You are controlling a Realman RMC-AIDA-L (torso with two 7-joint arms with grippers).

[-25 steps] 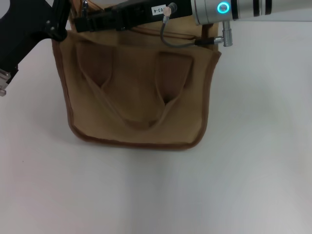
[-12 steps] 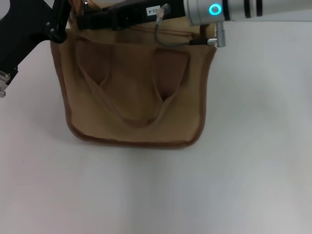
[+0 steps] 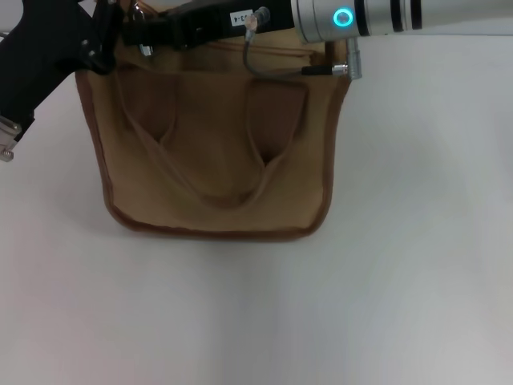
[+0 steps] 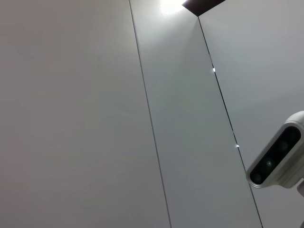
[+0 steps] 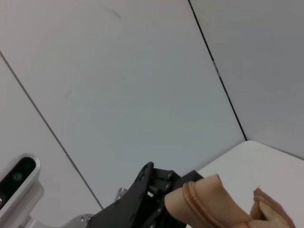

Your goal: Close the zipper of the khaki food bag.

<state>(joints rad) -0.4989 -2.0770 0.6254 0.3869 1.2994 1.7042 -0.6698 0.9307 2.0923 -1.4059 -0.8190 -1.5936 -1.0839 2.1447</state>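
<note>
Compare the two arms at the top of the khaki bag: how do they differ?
The left gripper is black and sits at the khaki food bag's left top corner. The right arm is silver with a glowing ring and reaches across the top edge from the right. Both meet the bag's top.

I see the khaki food bag point(image 3: 216, 152) as matt woven cloth with darker piping, on a smooth white table point(image 3: 401, 281).
</note>
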